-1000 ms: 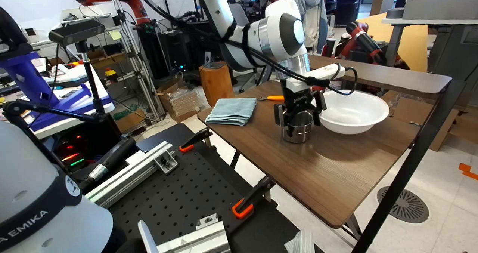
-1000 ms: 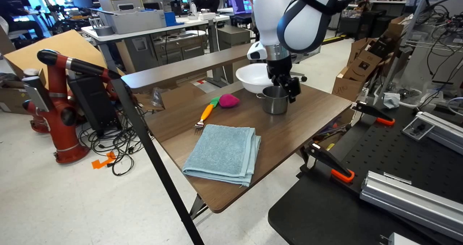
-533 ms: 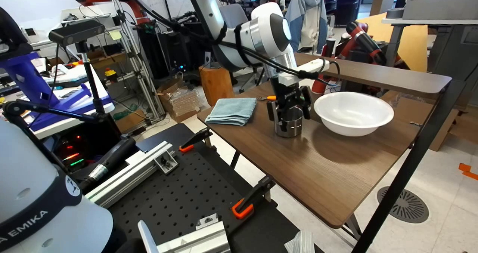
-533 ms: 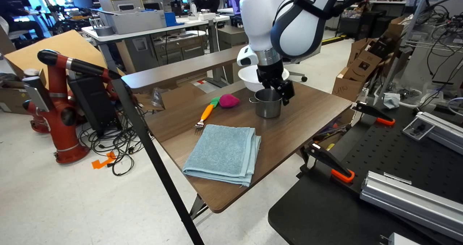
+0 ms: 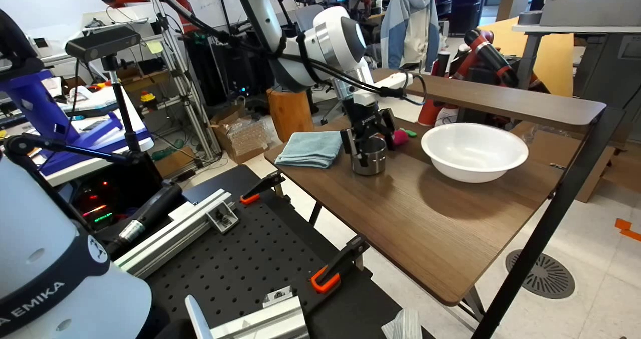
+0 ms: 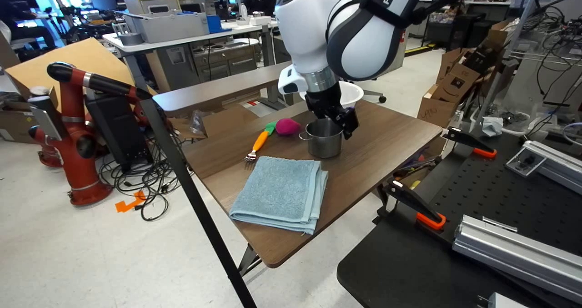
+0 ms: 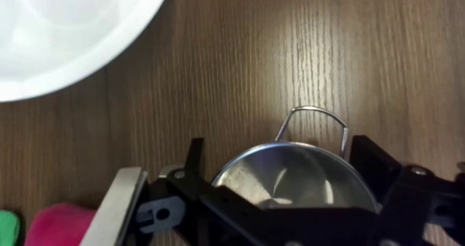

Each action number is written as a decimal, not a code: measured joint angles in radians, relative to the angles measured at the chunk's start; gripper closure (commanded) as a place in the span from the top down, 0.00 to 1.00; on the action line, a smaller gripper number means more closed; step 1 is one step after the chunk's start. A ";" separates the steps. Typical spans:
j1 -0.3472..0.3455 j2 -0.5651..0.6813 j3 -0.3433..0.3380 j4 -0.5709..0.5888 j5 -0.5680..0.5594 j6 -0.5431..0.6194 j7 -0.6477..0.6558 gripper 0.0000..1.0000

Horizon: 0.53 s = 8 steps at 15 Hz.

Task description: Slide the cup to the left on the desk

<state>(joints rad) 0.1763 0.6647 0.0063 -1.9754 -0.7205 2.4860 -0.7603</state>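
The grey metal cup (image 5: 369, 162) stands upright on the brown wooden desk (image 5: 425, 244), beside the folded blue cloth; it also shows in an exterior view (image 6: 324, 146). In the wrist view I look down into the cup (image 7: 298, 177), and its wire handle points up the picture. My gripper (image 5: 371, 146) is low at the cup with its jaws spread, one finger (image 7: 196, 151) on each side of the rim. The finger at the right of the wrist view is close against the cup; the left one has a small gap. The cup's near part is hidden by the gripper.
The folded blue cloth (image 6: 279, 194) lies close to the cup. A pink object (image 6: 287, 126) with a green part and an orange-handled fork (image 6: 259, 142) lie near it. A large white bowl (image 5: 474, 153) stands on the desk. A raised shelf (image 5: 501, 101) runs along the back.
The cup and my gripper have moved together across the desk, away from the white bowl and toward the blue cloth. The bowl has shifted slightly. The jaws have stayed spread around the cup.
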 measured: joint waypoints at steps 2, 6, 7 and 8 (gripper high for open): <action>0.015 0.003 0.014 0.015 -0.003 -0.028 0.009 1.00; 0.037 0.013 0.033 0.056 -0.003 -0.073 0.028 1.00; 0.041 0.016 0.036 0.067 -0.003 -0.082 0.031 1.00; 0.043 0.018 0.040 0.078 -0.003 -0.093 0.034 1.00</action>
<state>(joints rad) 0.2198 0.6828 0.0467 -1.8977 -0.7235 2.3929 -0.7263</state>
